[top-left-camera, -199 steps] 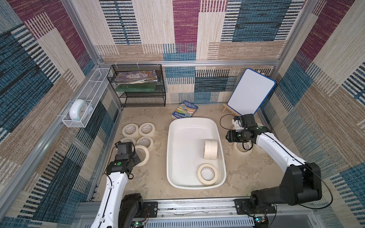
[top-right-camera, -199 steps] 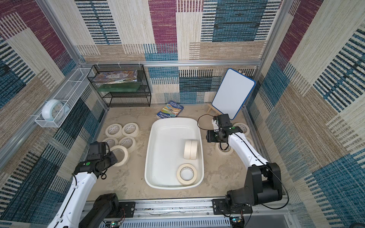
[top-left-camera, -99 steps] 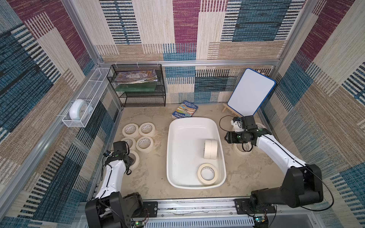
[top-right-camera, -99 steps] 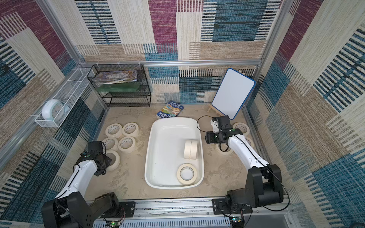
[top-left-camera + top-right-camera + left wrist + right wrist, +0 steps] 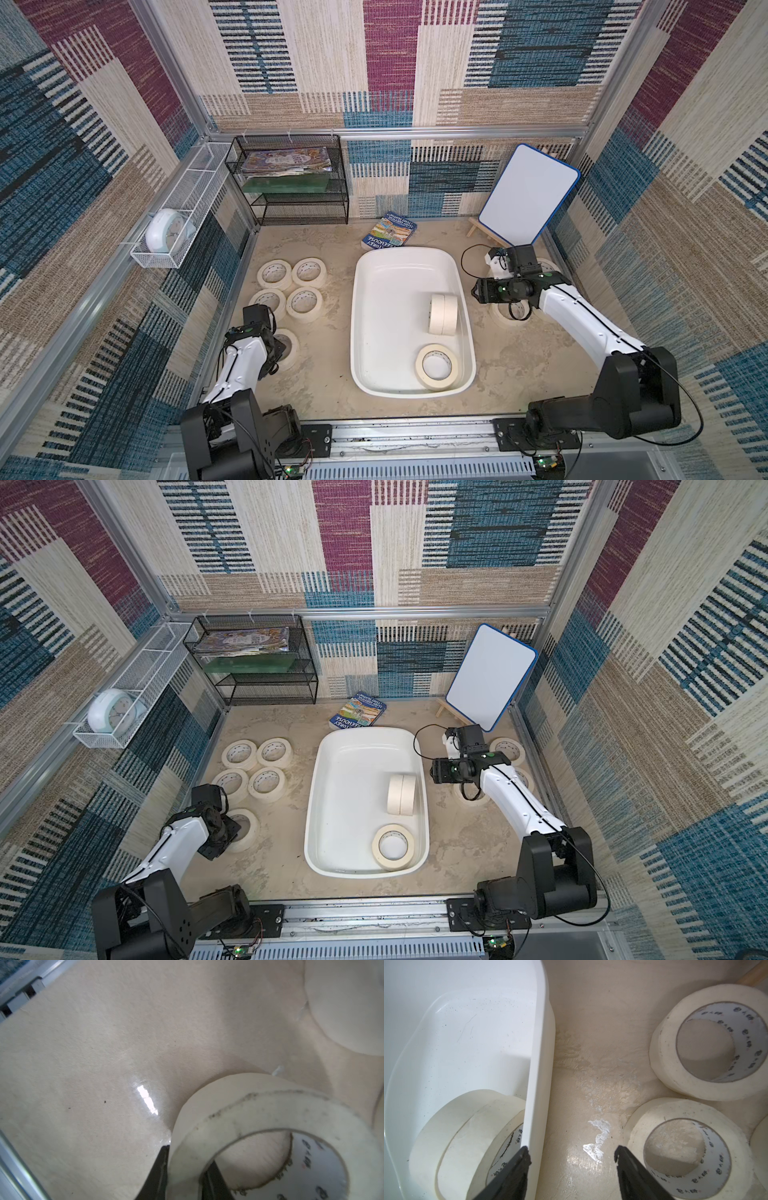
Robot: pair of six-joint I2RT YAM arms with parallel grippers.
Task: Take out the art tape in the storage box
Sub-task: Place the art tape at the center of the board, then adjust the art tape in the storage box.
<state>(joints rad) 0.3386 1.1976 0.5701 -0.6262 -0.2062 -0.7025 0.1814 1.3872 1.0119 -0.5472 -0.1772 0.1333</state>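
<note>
Three cream tape rolls point(image 5: 442, 313) remain in your white plastic tub point(image 5: 360, 291); left claw point(image 5: 187, 1159) pinches a removed roll point(image 5: 270, 1109), right claw point(image 5: 572, 1155) spread.

The left arm point(image 5: 243, 365) and right arm point(image 5: 582, 320) had white forearm shells, black joints and black bases screwed to a silver rail point(image 5: 415, 434). Black cables point(image 5: 461, 266) looped beside them; green dots marked the wrists. Pincer fingers point(image 5: 512, 1172) were black, tapered.
</note>
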